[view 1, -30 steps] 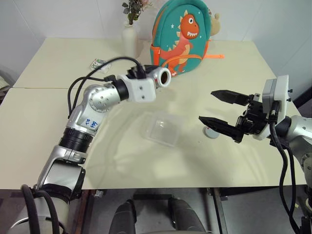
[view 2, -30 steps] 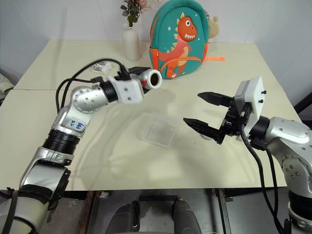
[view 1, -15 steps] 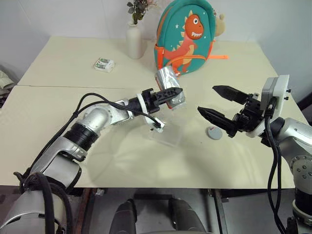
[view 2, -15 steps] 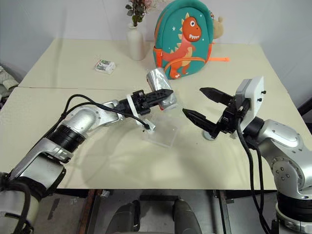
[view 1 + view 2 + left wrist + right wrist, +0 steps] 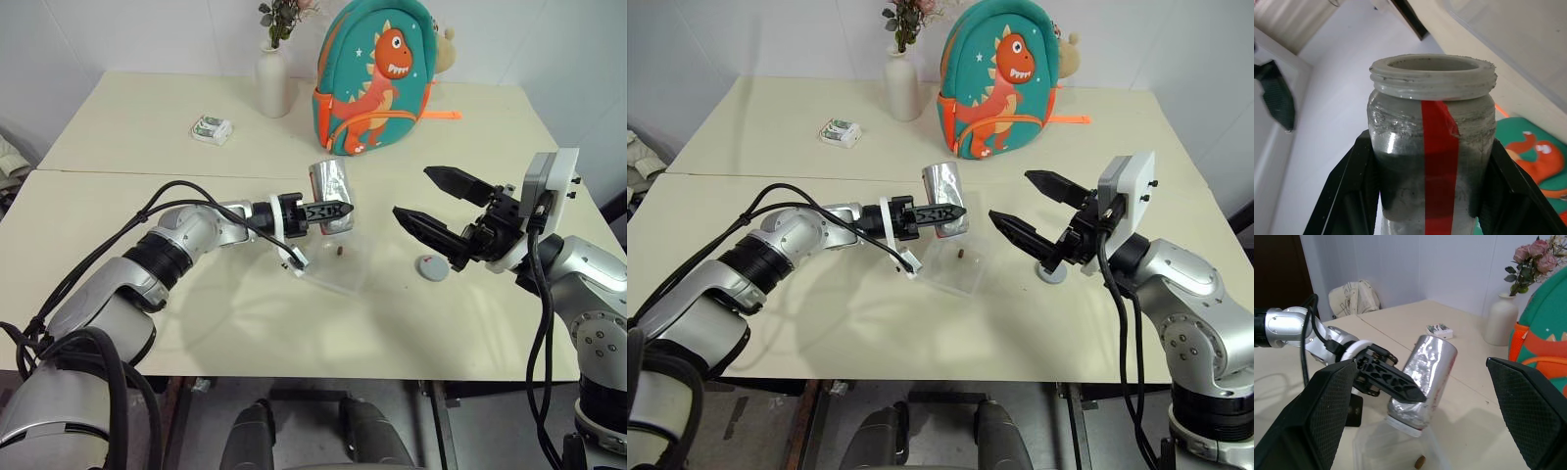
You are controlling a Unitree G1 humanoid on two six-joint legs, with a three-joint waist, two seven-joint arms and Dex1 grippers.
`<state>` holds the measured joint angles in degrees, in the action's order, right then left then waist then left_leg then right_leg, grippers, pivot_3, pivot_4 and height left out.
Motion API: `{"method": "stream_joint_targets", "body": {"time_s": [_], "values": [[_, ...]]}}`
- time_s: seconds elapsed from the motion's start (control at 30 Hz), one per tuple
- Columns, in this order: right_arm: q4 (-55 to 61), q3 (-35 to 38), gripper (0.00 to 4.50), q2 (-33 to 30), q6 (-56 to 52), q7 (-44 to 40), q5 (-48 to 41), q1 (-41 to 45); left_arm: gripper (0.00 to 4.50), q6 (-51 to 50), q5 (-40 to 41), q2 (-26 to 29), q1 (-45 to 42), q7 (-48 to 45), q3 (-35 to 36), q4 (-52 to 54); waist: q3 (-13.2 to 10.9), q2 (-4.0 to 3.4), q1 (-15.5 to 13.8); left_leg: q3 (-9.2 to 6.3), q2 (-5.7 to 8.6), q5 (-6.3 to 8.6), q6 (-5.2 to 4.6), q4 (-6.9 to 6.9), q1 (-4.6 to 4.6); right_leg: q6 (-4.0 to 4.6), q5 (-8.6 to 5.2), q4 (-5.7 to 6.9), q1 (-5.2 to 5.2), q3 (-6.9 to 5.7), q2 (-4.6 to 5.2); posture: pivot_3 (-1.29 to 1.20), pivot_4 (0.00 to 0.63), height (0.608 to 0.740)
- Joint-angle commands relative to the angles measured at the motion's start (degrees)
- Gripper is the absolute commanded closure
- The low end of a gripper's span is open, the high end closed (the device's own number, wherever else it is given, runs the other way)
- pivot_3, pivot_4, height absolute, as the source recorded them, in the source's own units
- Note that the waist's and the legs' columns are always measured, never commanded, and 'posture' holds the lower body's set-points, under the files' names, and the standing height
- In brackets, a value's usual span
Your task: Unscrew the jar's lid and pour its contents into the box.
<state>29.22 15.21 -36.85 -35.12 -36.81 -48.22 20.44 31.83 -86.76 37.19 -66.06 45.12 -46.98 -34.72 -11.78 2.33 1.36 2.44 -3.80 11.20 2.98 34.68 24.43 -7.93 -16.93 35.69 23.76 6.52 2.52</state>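
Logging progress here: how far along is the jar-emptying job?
Done: grey round lid lies on the table, and the tiny brown bit sits in the shallow clear plastic box. In hand: left gripper holds the clear red-striped jar upended. Left: little, perhaps setting it down.

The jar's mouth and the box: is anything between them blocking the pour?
Nothing visible does. The jar, held by the left gripper, is tipped mouth-down just above the box, its lid off on the table. The brown bit already lies inside the box.
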Motion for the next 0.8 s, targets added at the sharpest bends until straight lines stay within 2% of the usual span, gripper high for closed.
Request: {"method": "stream_joint_targets", "body": {"time_s": [0.03,0.1,0.17,0.27,0.33,0.43,0.53,0.67,0.8], "values": [[1.50,1.00,0.03,0.03,1.00,0.49,-0.60,-0.15,2.41,4.72,8.62,0.70,-1.71,-4.54,4.25,-0.51,0.00,0.00,0.14,0.01,0.00,0.00,0.00,0.00,0.00,0.00,0.00,0.00,0.00,0.00,0.00,0.00,0.150,0.740],[1.60,1.04,0.03,0.00,1.01,0.48,-0.63,-0.37,2.41,6.98,14.43,1.11,-0.77,-8.50,6.98,-0.80,0.00,0.00,0.21,0.01,-0.01,0.00,0.00,-0.01,-0.01,0.00,0.00,0.03,0.00,0.00,0.00,0.00,0.150,0.740],[1.64,0.99,0.03,-0.01,0.99,0.45,-0.67,-0.56,2.41,10.21,23.82,1.08,0.47,-14.97,10.96,-2.02,0.00,0.00,0.20,0.01,-0.01,0.00,0.00,0.00,-0.02,0.01,-0.01,0.07,0.01,0.00,-0.01,0.00,0.150,0.740],[1.63,0.88,0.03,-0.16,0.77,0.27,-0.92,-0.67,2.41,11.73,44.06,-0.52,3.57,-30.93,18.35,-3.60,0.01,-0.02,0.23,0.06,-0.01,0.00,0.00,0.01,-0.05,0.02,-0.01,0.12,0.01,0.01,0.00,0.00,0.150,0.740],[1.64,0.60,0.03,-0.40,0.42,-0.02,-1.20,-0.47,2.41,3.31,62.85,-3.59,7.69,-46.05,25.76,-1.78,0.03,-0.05,0.20,0.07,-0.02,-0.01,-0.01,0.05,-0.07,0.03,-0.02,0.17,0.00,0.00,0.00,0.00,0.150,0.740],[1.83,-0.24,0.03,-1.06,-0.18,-0.63,-1.15,-0.15,2.41,-12.93,78.88,-6.65,11.77,-58.70,35.33,2.97,0.02,-0.05,0.32,0.05,-0.05,-0.01,-0.01,0.22,-0.07,0.05,-0.03,0.28,-0.03,-0.02,-0.02,0.00,0.150,0.740],[2.33,-1.54,0.03,-2.15,-0.69,-1.50,-0.61,-0.06,2.41,-26.90,87.43,-8.01,14.39,-63.61,42.24,7.31,0.02,-0.04,0.60,0.03,-0.05,-0.01,-0.03,0.36,-0.07,0.04,-0.02,0.38,-0.03,0.00,-0.04,0.00,0.150,0.740],[1.84,-5.25,0.03,-3.65,-1.97,-3.25,0.38,1.56,2.41,-45.60,97.92,-9.05,18.14,-63.88,52.50,10.83,0.02,-0.04,0.88,-0.04,-0.05,-0.03,-0.04,0.40,-0.16,0.03,-0.01,0.43,-0.12,-0.01,-0.05,0.00,0.150,0.740],[0.51,-8.68,0.03,-4.10,-2.04,-5.13,2.15,3.82,2.41,-50.72,100.63,-9.52,20.81,-61.90,58.29,10.16,0.02,-0.04,1.03,-0.11,-0.04,-0.04,-0.06,0.45,-0.17,0.02,-0.01,0.48,-0.14,-0.04,-0.06,0.00,0.150,0.740]]}}
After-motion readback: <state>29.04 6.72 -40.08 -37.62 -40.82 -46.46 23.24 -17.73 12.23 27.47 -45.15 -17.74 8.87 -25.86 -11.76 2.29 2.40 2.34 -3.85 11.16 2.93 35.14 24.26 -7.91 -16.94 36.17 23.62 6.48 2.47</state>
